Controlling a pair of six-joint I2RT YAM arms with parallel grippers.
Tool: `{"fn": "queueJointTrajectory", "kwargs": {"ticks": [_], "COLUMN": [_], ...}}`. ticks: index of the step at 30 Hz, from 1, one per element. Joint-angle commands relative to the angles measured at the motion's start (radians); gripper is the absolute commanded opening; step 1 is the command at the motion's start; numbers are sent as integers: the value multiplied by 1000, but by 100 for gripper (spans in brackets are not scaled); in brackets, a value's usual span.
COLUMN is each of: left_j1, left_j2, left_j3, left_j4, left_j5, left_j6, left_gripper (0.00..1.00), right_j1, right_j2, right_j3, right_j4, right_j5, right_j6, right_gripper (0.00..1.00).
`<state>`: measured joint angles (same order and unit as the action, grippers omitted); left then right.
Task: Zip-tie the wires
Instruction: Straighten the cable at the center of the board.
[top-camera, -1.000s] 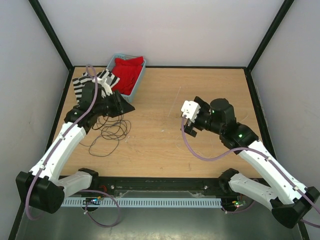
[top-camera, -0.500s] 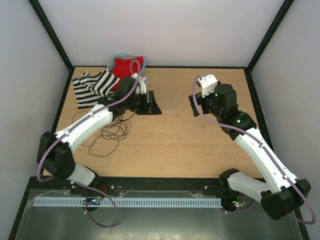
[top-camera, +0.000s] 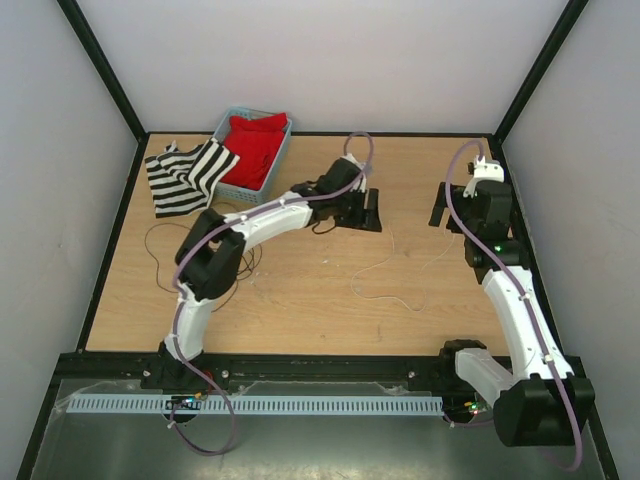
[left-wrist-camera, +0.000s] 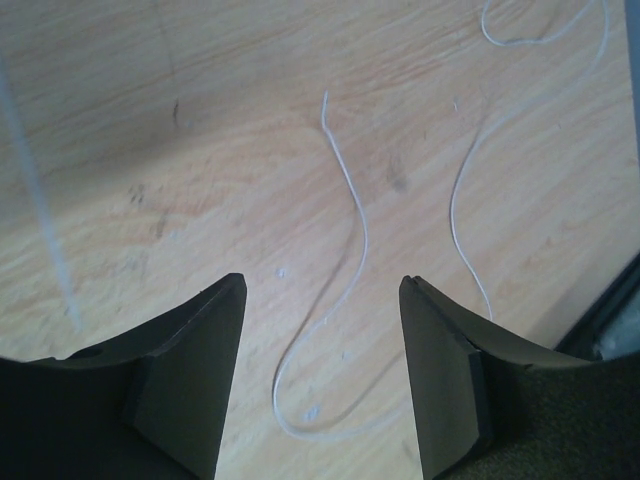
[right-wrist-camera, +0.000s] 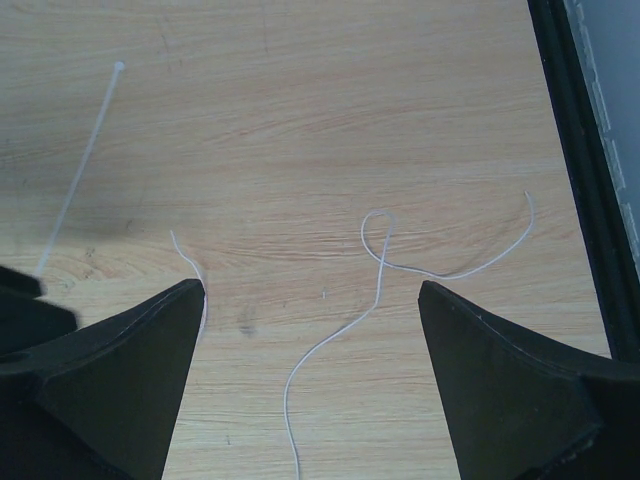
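Note:
The wires lie in two places. A loose tangle of black wires (top-camera: 247, 262) sits left of centre, partly under my left arm. One pale wire (top-camera: 372, 270) curls across the table's middle; it also shows in the left wrist view (left-wrist-camera: 355, 230) and the right wrist view (right-wrist-camera: 380, 270). My left gripper (top-camera: 368, 212) (left-wrist-camera: 320, 380) is open and empty, just above a loop of the pale wire. My right gripper (top-camera: 438, 206) (right-wrist-camera: 310, 290) is open and empty above the pale wire's far right end. A white zip tie (right-wrist-camera: 80, 165) lies straight on the wood.
A blue basket (top-camera: 222, 126) holding red cloth (top-camera: 255, 145) stands at the back left, with a black-and-white striped cloth (top-camera: 185, 175) beside it. Black frame rails (top-camera: 505, 190) edge the wooden table (top-camera: 300, 300).
My left arm has swung right from the black tangle to the table's centre. My right gripper has moved back and right. Both stayed empty.

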<state>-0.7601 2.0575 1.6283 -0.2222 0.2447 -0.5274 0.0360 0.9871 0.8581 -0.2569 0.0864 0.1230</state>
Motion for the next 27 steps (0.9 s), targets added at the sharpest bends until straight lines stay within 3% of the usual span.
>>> {"fn": "queueJointTrajectory", "kwargs": {"ticks": [1,16,27], "left_j1": [-28,-82,-87], "left_j2": [120,389,441], "left_j3": [131,359,393], "left_j4": [20,57,77], "left_j5": [-51,-142,-131], "left_j6": [0,-5,-20], "left_gripper": [66,65,29], "right_j1": [-6,-8,-8], "right_j2": [-40,-52,-80], "right_j3": [-16,-36,-71], "right_j4": [78,111,131], "right_j5": [38,-23,-2], "right_j6": [44,44,31], "right_gripper": [99,99,99]}}
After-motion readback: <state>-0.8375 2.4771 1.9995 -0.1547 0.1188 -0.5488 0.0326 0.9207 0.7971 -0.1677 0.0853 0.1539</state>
